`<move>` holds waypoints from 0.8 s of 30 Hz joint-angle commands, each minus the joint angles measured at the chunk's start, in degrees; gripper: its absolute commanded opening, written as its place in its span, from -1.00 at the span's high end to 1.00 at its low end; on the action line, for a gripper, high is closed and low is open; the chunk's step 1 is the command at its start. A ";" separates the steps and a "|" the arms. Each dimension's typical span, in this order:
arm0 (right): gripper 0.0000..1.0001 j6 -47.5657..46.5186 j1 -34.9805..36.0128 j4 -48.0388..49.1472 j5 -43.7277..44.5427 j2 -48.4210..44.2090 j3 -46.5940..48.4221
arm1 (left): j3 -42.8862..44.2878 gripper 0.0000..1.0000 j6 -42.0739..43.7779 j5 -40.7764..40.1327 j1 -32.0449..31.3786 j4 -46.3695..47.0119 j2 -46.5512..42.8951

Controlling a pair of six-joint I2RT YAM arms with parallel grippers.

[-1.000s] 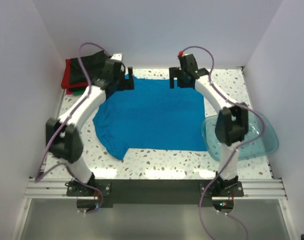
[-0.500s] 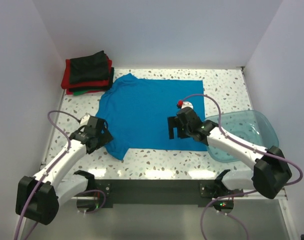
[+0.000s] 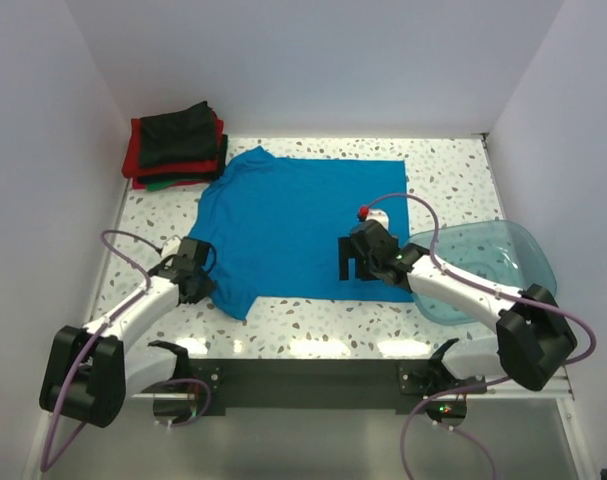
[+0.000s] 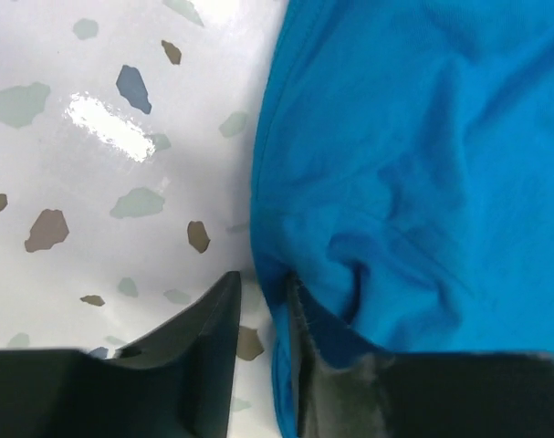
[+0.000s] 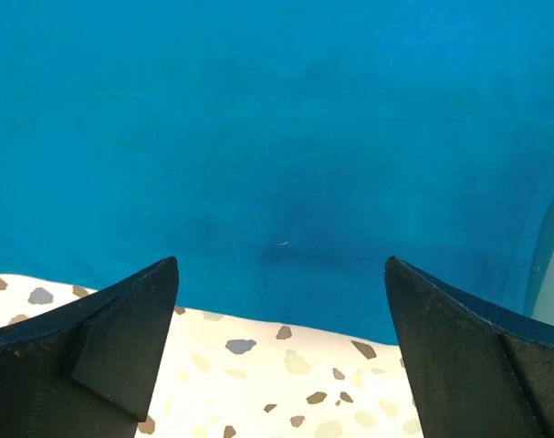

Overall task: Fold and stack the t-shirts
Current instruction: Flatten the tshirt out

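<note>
The bright blue t-shirt (image 3: pixel 303 220) lies spread on the speckled table, its left sleeve trailing toward the near left. My left gripper (image 3: pixel 207 282) sits low at that sleeve's left edge. In the left wrist view its jaws (image 4: pixel 263 292) are nearly together, with the blue hem (image 4: pixel 281 365) pinched between them. My right gripper (image 3: pixel 359 272) hovers over the shirt's near hem, right of centre. It stands wide open (image 5: pixel 281 265) with blue cloth (image 5: pixel 277 128) and bare table below. A stack of folded dark and red t-shirts (image 3: pixel 175 145) rests at the far left corner.
A translucent blue-green plastic tub (image 3: pixel 503 265) stands at the right, under the right forearm; its rim shows in the right wrist view (image 5: pixel 552 265). White walls close in the table on the left, the back and the right.
Both arms came from the shirt's far edge down to its near side. The left jaws then closed on the sleeve's edge. The right gripper stayed open.
</note>
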 commanded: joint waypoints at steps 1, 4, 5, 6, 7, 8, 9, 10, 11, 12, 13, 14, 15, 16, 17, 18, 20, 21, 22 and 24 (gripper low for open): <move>-0.97 1.98 0.18 1.60 2.78 1.00 -1.54 | -0.96 0.66 -0.24 0.54 0.46 4.28 2.17; -0.97 3.12 0.09 0.02 4.26 2.49 -2.42 | 1.57 1.00 -1.46 -5.05 0.73 -0.87 2.61; -0.97 3.12 0.18 -0.25 4.71 2.85 -2.51 | 2.37 1.00 -1.99 -6.74 0.73 -2.46 2.44; -0.97 3.21 0.18 -0.51 5.24 3.03 -2.77 | 2.99 1.00 -2.78 -7.97 0.81 -3.78 2.26; -0.97 3.38 0.18 -0.60 6.37 3.20 -2.95 | 3.69 1.00 -3.13 -8.94 0.81 -5.02 1.74; -0.97 3.47 0.09 -0.86 6.82 3.20 -3.21 | 4.83 1.00 -3.31 -10.08 0.81 -6.94 1.30; -0.97 3.74 0.09 -0.95 7.17 3.20 -3.56 | 5.19 1.00 -3.31 -10.44 0.81 -7.31 0.86; -0.97 3.74 0.09 -0.95 7.70 3.29 -3.74 | 5.97 1.00 -3.31 -10.80 0.90 -8.36 0.07; -0.97 3.91 0.18 -1.13 8.05 3.21 -3.74 | 6.50 1.00 -3.48 -11.58 0.90 -9.06 -0.28; -0.97 4.09 0.09 -1.39 8.49 3.29 -3.92 | 6.86 1.00 -3.66 -12.03 0.90 -9.77 -0.64; -0.97 4.09 0.09 -1.57 8.84 3.38 -3.92 | 7.47 1.00 -4.10 -12.73 0.99 -10.64 -1.07; -0.97 4.35 0.09 -2.26 9.71 3.55 -3.92 | 8.52 1.00 -4.45 -14.47 0.99 -12.92 -0.99; -0.97 4.44 0.09 -2.53 9.98 3.82 -3.92 | 9.05 1.00 -5.15 -15.71 1.08 -14.07 -1.08; -0.97 4.44 0.00 -2.62 10.07 3.73 -3.92 | 10.10 1.00 -5.50 -17.03 1.34 -16.43 -0.82; -0.97 4.53 0.00 -2.62 10.16 3.82 -4.09 | 10.55 1.00 -5.86 -19.21 1.52 -17.24 -0.55; -0.97 4.53 0.00 -2.53 10.25 3.65 -4.44 | 10.81 1.00 -5.95 -19.85 1.69 -17.68 -0.38; -0.97 4.62 0.00 -2.62 10.16 3.73 -4.62 | 10.99 1.00 -4.64 -18.98 2.30 -16.12 0.68; -0.97 4.53 0.00 -2.62 10.08 3.73 -4.71 | 11.08 1.00 -4.63 -18.89 2.57 -15.93 1.46; -0.97 4.53 -0.17 -2.71 10.07 3.99 -4.62 | 11.60 1.00 -4.63 -18.89 3.44 -15.93 3.21; -0.97 4.44 -0.35 -3.32 10.51 4.34 -4.36 | 12.31 1.00 -4.63 -19.50 4.94 -16.36 5.15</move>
